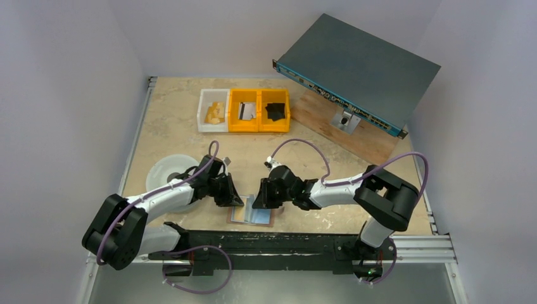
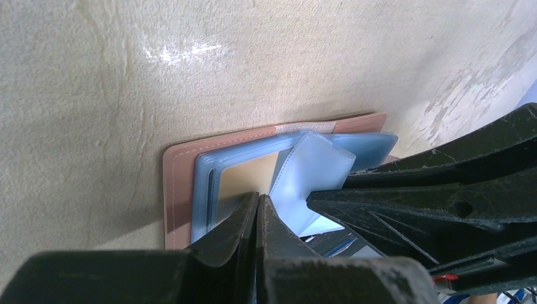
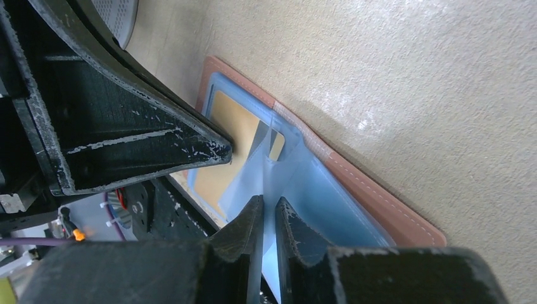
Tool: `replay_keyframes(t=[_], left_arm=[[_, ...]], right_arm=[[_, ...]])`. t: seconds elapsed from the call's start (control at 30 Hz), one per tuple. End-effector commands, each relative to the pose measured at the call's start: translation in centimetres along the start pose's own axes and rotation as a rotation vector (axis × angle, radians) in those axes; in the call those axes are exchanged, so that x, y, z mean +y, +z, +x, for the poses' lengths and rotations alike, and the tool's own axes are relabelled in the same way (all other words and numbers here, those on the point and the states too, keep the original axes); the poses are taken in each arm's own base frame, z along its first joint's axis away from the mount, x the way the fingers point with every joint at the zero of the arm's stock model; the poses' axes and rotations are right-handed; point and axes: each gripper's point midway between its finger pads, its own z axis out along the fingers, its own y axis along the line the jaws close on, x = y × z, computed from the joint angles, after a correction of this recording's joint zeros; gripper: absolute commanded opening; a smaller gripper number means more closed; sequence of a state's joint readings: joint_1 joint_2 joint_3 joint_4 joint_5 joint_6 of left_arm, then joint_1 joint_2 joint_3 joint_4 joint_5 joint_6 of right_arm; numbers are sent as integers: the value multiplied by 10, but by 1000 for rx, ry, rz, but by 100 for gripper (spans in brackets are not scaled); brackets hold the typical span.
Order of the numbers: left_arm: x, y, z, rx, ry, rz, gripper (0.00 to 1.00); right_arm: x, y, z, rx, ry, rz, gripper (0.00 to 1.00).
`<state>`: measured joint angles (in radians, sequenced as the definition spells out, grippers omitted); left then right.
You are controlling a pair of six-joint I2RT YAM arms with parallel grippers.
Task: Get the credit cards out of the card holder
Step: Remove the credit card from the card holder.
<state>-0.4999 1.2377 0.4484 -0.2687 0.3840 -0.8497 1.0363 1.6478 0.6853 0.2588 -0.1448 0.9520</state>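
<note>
The card holder (image 1: 252,214) lies open on the table near the front edge, pinkish-tan outside (image 2: 174,190), pale blue inside. A yellowish-gold credit card (image 2: 250,174) sits in the sleeve of its left half (image 3: 231,120). My left gripper (image 2: 259,197) is shut with nothing between its jaws, its tips resting on that left half. A pale blue translucent leaf (image 2: 310,168) of the holder stands up from the fold. My right gripper (image 3: 268,201) is closed on this leaf (image 3: 269,174). In the top view the two grippers (image 1: 237,201) (image 1: 256,201) meet tip to tip over the holder.
At the back stand a white bin (image 1: 213,111) and two yellow bins (image 1: 244,110) (image 1: 275,110). A white round disc (image 1: 166,171) lies partly under the left arm. A grey box (image 1: 358,66) rests on a wooden board (image 1: 329,123) at the back right.
</note>
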Motion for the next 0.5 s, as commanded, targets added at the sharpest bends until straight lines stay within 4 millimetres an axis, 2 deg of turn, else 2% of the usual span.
replay_keyframes(t=[0.0, 0.2, 0.3, 0.47], left_arm=[[38, 6, 6, -3, 24, -166, 0], [37, 7, 6, 5, 36, -180, 0], [39, 7, 7, 5, 31, -194, 0], [42, 7, 7, 2, 30, -212, 0]], right_arm=[[15, -6, -10, -32, -1, -88, 10], [11, -6, -7, -28, 22, -125, 9], [-1, -5, -7, -30, 29, -87, 9], [-12, -11, -9, -46, 19, -29, 25]])
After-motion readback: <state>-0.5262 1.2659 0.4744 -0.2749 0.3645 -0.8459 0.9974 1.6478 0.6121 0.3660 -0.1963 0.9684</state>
